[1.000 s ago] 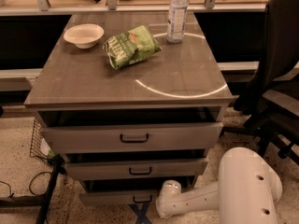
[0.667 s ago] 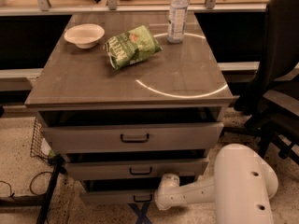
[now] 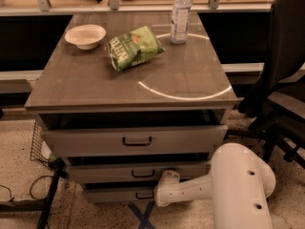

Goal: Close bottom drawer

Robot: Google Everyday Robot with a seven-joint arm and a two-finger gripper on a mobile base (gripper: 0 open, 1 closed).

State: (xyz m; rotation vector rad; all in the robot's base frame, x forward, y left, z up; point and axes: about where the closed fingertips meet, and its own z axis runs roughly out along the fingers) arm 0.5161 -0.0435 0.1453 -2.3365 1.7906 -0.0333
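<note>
**Bottom drawer further in than a second ago**

On the cabinet top (image 3: 95, 82), the bowl (image 3: 86, 35) at 10 o'clock, the green bag (image 3: 134, 47) and the bottle (image 3: 181, 15) at 12 have not stirred. Down at 6 o'clock, the bottom drawer (image 3: 109, 194) shows a narrower dark gap under the middle drawer (image 3: 105, 171) than before. My gripper (image 3: 163, 187) has crept left and up, just right of the drawer's handle (image 3: 144, 194). I cannot tell whether it is spread or pressed together. The chair (image 3: 286, 80) stands at 3 o'clock.
</note>
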